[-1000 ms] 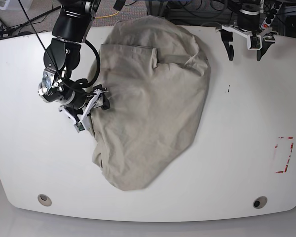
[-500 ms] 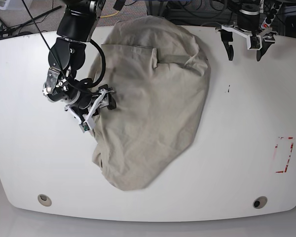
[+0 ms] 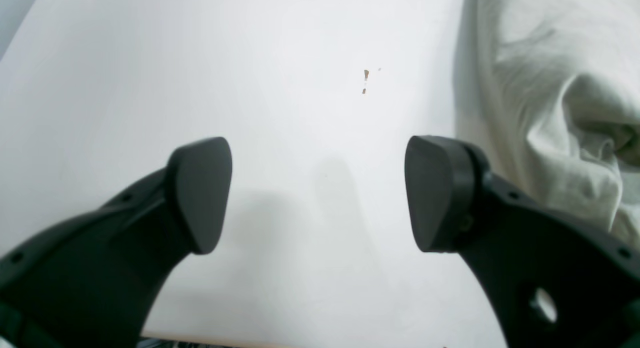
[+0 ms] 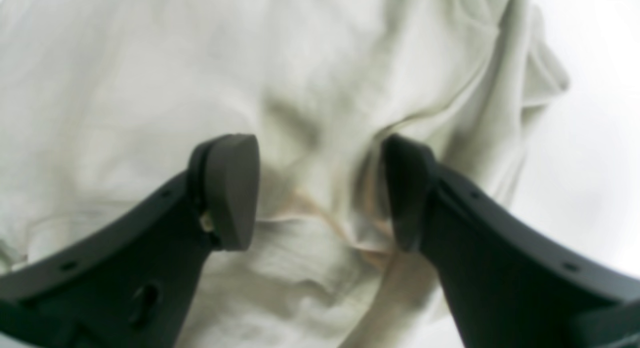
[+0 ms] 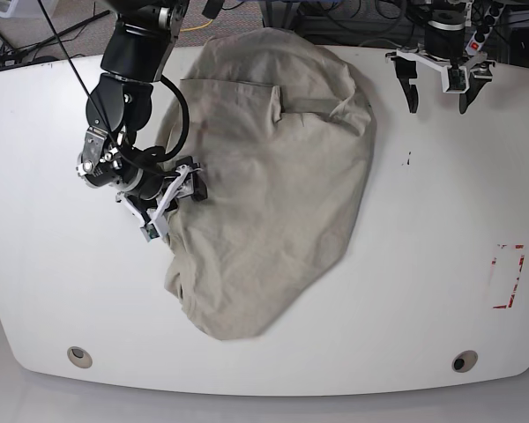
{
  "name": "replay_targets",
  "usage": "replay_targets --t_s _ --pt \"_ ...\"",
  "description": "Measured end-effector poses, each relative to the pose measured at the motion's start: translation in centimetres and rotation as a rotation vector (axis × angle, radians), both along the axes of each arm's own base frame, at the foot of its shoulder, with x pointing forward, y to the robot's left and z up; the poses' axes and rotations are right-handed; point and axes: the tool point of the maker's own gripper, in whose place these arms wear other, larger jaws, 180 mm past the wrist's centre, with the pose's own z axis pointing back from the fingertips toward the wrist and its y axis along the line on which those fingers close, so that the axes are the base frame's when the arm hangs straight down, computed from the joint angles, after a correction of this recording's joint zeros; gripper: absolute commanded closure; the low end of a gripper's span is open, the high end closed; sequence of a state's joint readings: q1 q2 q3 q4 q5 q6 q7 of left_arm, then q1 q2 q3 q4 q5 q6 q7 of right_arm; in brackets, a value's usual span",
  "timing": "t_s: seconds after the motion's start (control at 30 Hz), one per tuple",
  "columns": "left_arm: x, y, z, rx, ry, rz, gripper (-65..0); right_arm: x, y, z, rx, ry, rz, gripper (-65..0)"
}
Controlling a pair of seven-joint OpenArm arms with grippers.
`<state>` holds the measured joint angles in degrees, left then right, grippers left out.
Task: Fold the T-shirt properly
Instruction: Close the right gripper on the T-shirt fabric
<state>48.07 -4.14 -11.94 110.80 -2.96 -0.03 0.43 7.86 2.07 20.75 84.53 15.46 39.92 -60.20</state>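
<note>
Your shirt (image 5: 273, 185) lies bunched mid-table (image 5: 441, 264), your right gripper (image 5: 178, 190) sits at its left edge with jaws apart over the cloth, gripping nothing, and your left gripper (image 5: 439, 88) hangs wide open above bare table beside it.

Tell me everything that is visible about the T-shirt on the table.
The T-shirt is plain beige, soft-looking cloth with no print. It lies crumpled and wrinkled in a rounded heap on the white table, not spread flat; one stitched hem band crosses its upper part. The right gripper stands with its jaws apart at the shirt's edge, a raised fold between them. The left gripper hangs open, away from the shirt.
</note>
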Motion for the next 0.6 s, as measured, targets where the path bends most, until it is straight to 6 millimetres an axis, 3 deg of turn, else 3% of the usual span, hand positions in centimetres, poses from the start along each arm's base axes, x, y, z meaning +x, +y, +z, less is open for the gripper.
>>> replay_targets --t_s 0.1,0.27,0.6 --pt "0.0 -0.1 0.0 -0.001 0.001 -0.001 -50.6 -0.1 -0.4 -0.2 -0.006 0.005 -0.004 -30.6" --pt "0.0 -0.2 -0.1 -0.004 0.001 -0.004 -50.6 0.0 -0.2 -0.1 -0.006 0.002 0.002 0.0" --pt "0.0 -0.3 0.0 -0.005 0.000 -0.005 -50.6 1.3 -0.2 1.2 -0.007 -0.039 0.001 0.0"
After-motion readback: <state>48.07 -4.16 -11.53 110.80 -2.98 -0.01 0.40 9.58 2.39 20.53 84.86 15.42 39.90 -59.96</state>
